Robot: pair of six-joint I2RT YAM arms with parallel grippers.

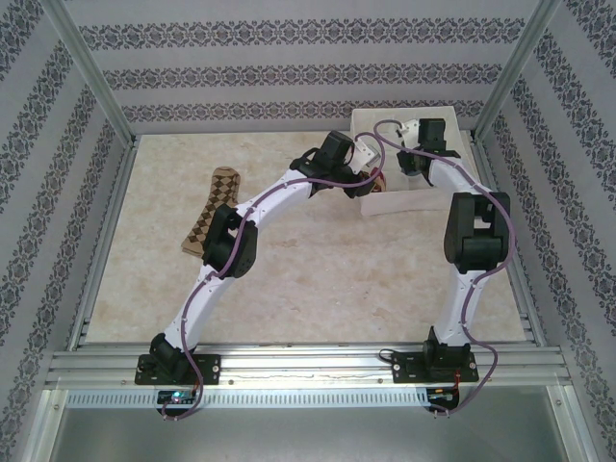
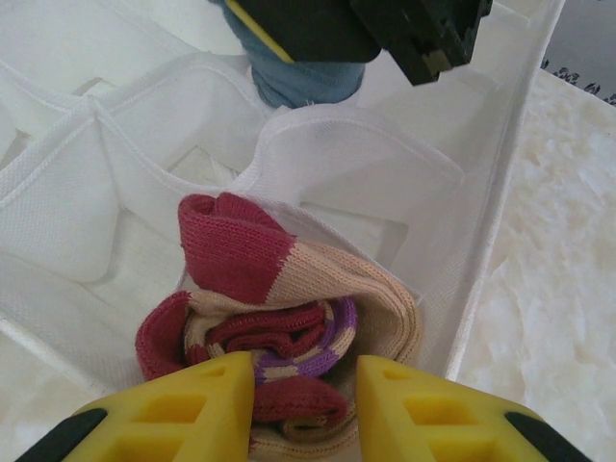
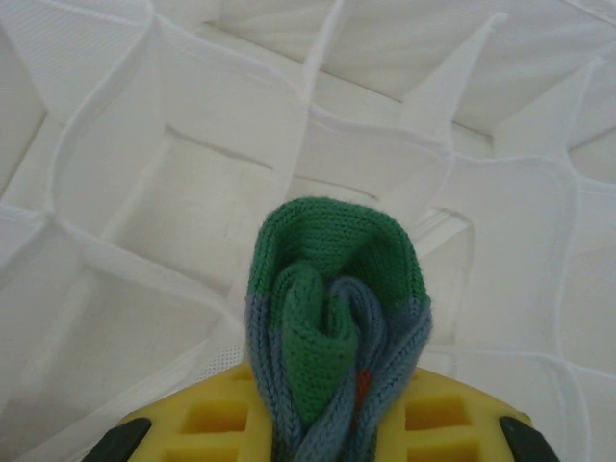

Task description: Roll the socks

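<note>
White mesh organizer | you see left gripper clamped on rolled peach-and-red sock at its corner cell, underside cut off | right gripper pinching rolled striped sock above its cells, fingertips hidden | argyle sock left of organizer, partly behind left arm

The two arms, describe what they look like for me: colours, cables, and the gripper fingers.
The left arm and right arm have white link shells, black joint housings and black bases bolted to an aluminium rail. A purple cable runs along each. The left gripper and right gripper have chunky yellow fingers with rectangular recesses, turning black further back.
</note>
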